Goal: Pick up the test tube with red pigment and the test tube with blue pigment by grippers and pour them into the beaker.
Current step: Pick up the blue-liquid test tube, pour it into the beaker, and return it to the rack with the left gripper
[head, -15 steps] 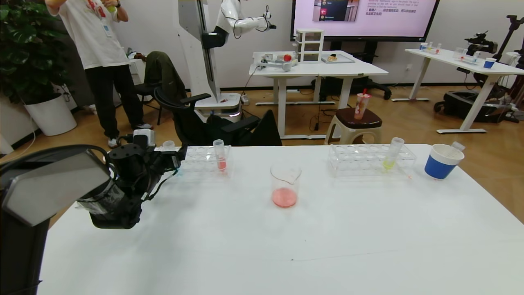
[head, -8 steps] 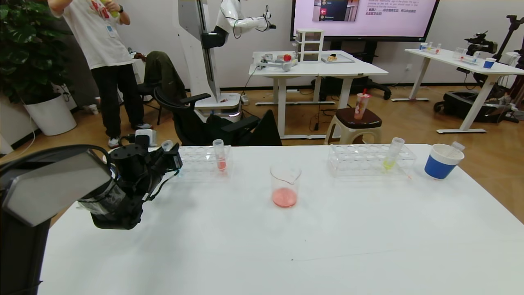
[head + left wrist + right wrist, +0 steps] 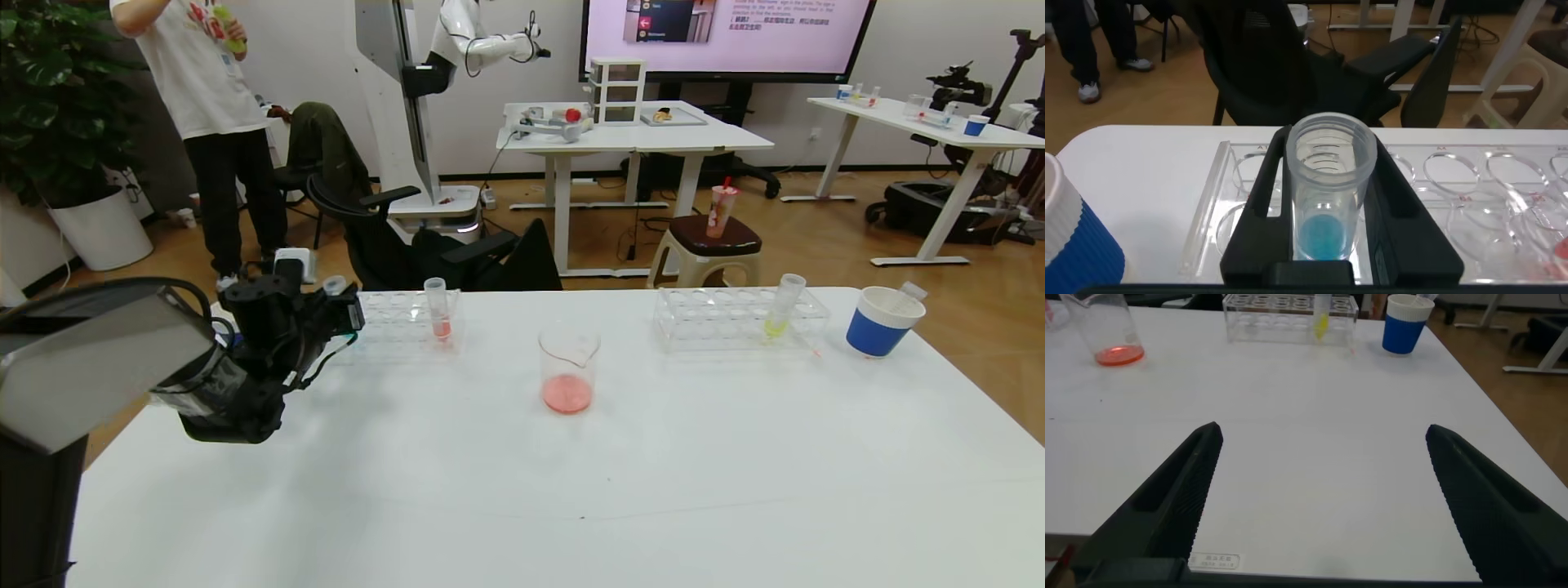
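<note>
The left gripper (image 3: 343,314) hangs at the far left of the white desk (image 3: 522,490), over the end of a clear tube rack (image 3: 404,320), its jaws clamped on the test tube with blue pigment (image 3: 1325,200). The left wrist view shows that tube upright between the two black fingers (image 3: 1259,204), a little cyan liquid at its bottom. In the head view the arm's black body hides nearly all of the tube; only its open rim shows above the claw.

A tube of red liquid (image 3: 438,309) stands upright in the same rack, just beside the gripper. The beaker (image 3: 569,367) sits near the desk's middle, well apart from the gripper, with pink-red liquid in its bottom. Farther right a second rack (image 3: 739,317) holds a tilted yellow-green tube (image 3: 782,306), and a blue-and-white paper cup (image 3: 882,320) stands beyond it. Another such cup (image 3: 1078,245) is cut off at the edge of the left wrist view.

The right gripper (image 3: 1323,498) appears only in its own wrist view, jaws spread wide above bare desk.
</note>
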Available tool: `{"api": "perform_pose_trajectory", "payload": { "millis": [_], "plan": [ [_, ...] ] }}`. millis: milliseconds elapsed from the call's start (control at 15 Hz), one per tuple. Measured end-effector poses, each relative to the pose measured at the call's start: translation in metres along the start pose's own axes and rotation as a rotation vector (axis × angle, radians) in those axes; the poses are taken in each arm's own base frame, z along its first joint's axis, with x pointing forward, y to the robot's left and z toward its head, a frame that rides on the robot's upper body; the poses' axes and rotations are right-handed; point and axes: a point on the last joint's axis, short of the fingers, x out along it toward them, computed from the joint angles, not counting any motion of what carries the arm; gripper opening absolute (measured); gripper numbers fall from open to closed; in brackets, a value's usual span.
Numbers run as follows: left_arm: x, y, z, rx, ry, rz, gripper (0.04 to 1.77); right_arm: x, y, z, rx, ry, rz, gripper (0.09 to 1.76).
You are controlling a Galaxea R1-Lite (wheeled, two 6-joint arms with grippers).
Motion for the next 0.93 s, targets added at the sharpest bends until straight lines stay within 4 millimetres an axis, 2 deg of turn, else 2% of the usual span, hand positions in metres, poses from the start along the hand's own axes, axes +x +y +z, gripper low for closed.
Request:
{"api": "perform_pose_trajectory", "payload": {
  "millis": [267,600,800,933],
  "plan": [
    [-0.002,-0.001,0.041,0.017,0.007,0.000,0.50,0.000,0.000,0.000,0.000,0.000,0.000,1.74],
    [-0.017,-0.005,0.101,0.024,0.001,-0.021,0.50,0.000,0.000,0.000,0.000,0.000,0.000,1.74],
    [-0.031,-0.022,0.130,0.019,-0.036,-0.112,0.50,0.000,0.000,0.000,0.000,0.000,0.000,1.74],
    [-0.039,-0.043,0.148,0.015,-0.084,-0.215,0.50,0.000,0.000,0.000,0.000,0.000,0.000,1.74]
  ]
}}
